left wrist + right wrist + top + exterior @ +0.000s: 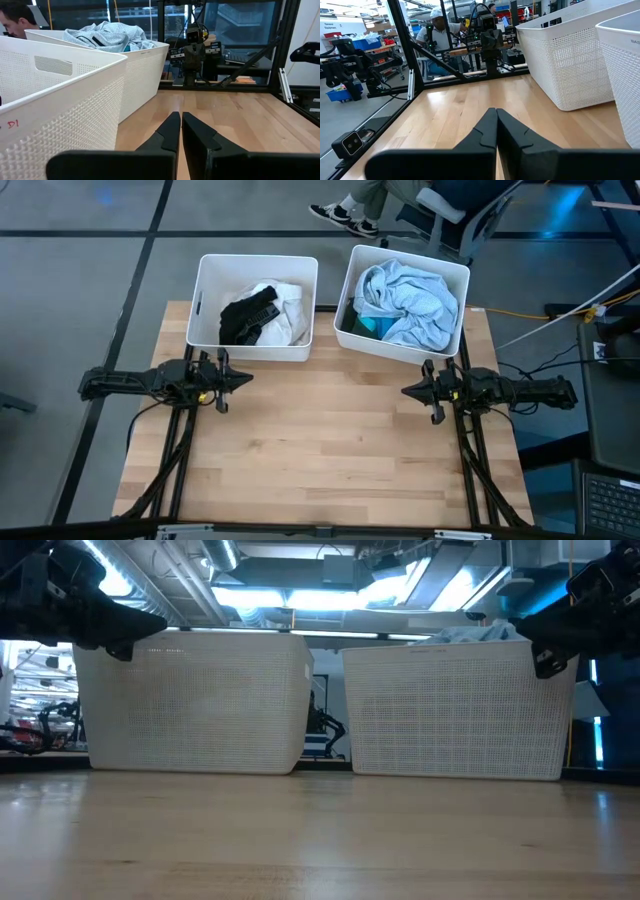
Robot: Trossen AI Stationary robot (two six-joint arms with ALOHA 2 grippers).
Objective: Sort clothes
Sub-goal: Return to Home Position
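Two white bins stand at the table's far edge. The left bin holds white cloth and black cloth. The right bin holds a pale blue garment over teal cloth; the pale blue garment also shows heaped above the rim in the left wrist view. My left gripper is shut and empty above the table, near the left bin's near side. My right gripper is shut and empty, near the right bin's near side. No garment lies on the table.
The wooden table top lies bare between and in front of the arms. Dark frame rails run down to the near edge under each arm. People show in the room beyond the table in the high view and the right wrist view.
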